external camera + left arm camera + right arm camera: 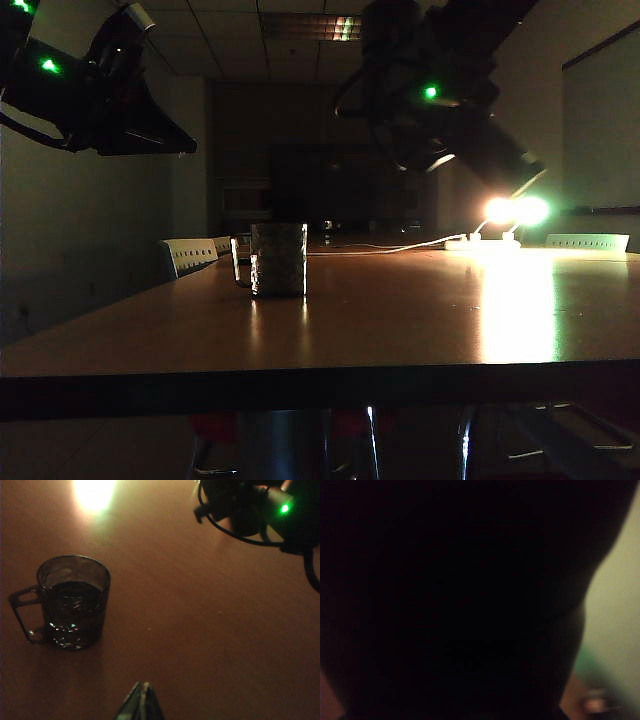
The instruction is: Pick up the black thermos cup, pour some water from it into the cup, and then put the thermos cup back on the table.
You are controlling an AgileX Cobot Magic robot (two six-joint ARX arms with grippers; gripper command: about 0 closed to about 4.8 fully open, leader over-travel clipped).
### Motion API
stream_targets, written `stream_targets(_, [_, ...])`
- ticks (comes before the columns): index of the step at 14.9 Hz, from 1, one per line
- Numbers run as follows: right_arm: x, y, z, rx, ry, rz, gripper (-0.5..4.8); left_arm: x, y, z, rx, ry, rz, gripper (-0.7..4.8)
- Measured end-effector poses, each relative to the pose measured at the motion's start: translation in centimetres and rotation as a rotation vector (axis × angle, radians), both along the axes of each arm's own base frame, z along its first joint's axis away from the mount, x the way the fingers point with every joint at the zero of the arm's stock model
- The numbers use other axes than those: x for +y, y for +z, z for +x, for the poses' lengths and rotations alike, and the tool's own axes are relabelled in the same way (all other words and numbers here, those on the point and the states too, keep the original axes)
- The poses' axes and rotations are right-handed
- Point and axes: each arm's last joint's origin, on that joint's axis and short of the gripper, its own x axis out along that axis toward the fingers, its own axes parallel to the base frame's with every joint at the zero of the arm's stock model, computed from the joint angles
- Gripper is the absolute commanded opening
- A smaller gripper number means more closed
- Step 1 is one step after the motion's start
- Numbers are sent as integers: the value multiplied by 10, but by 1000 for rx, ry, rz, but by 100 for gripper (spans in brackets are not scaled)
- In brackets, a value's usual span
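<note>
Found the cup (278, 259) standing upright left of centre in the exterior view, on the table (420, 320), handle turned to the frame's left. Saw dark liquid already in it from the left wrist camera.

Placed the left gripper (141, 702) high in the upper left of the exterior frame, well apart from the cup, fingertips pressed together on nothing.

Placed the right arm (440, 100) in the upper middle-right, above the table and to the right of the cup. Could not make out the right gripper itself in the dark, nor tell whether its jaws were spread or clamped. Took the dark mass (460, 590) filling the right wrist picture for the black thermos cup held close, since no thermos stood anywhere on the table.

Judged the pouring step to be over. Judged the next move to call for an upright thermos, lowered onto bare table clear of the cup.
</note>
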Motion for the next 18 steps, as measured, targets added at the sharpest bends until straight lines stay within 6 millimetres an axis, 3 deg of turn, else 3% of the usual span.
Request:
stream_targets(5, [10, 1, -1, -79, 218, 150, 70, 0, 0, 0, 2, 0, -1, -6])
stream_targets(7, [8, 14, -7, -89, 336, 283, 71, 0, 0, 0, 2, -1, -1, -6])
stream_targets(9, [0, 22, -6, -137, 416, 433, 70, 0, 0, 0, 2, -2, -2, -6])
stream_targets(14, [-34, 8, 13, -56, 548, 629, 71, 0, 0, 0, 2, -2, -2, -6])
stream_targets(18, [-58, 6, 21, -47, 517, 656, 72, 0, 0, 0, 2, -2, -2, -6])
